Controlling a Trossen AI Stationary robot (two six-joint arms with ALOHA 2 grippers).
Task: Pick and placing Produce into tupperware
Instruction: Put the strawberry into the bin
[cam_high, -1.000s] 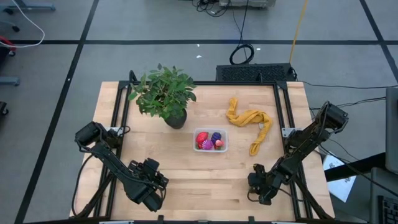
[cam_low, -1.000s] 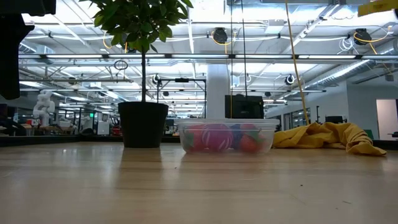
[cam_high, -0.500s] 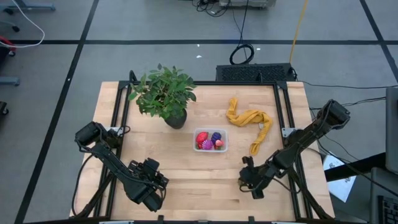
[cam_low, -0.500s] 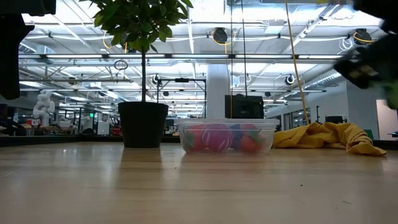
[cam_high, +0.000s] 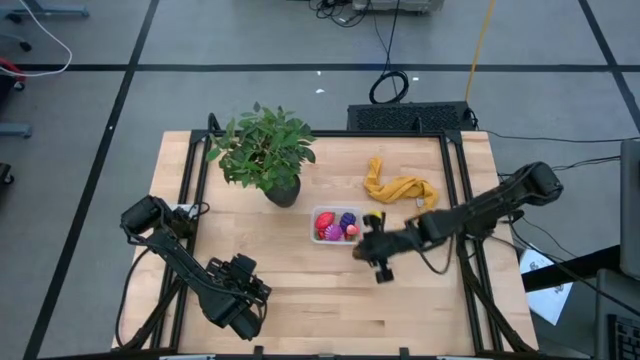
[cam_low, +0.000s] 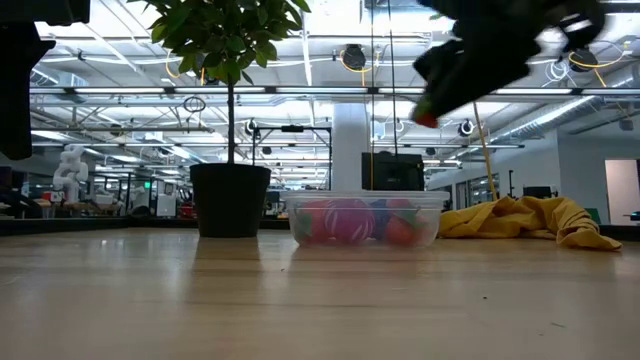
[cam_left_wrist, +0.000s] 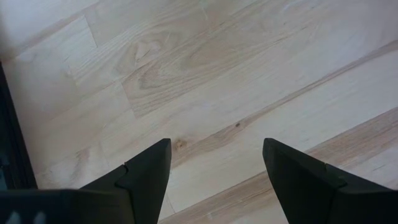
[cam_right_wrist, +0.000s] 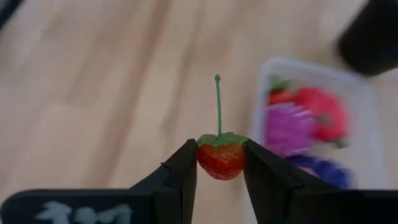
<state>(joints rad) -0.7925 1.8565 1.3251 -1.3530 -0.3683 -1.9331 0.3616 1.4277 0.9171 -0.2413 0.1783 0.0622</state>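
The right hand (cam_right_wrist: 219, 163) is clamped on a small red strawberry (cam_right_wrist: 220, 159) with a green cap and a thin upright stem, pinched between its two dark fingers. In the overhead view this hand (cam_high: 377, 250) hangs above the tabletop (cam_high: 300, 290) just beside the clear container (cam_high: 339, 225), at about four o'clock from it. The container sits near the tabletop's middle and holds red, purple and pink fruit pieces (cam_high: 336, 224). A potted plant (cam_high: 264, 152) stands at ten o'clock from the container, and a yellow cloth (cam_high: 403, 193) lies at two o'clock. The left hand (cam_left_wrist: 216, 171) waits at the tabletop's seven o'clock corner, fingers spread apart and gripping nothing, over bare wood.
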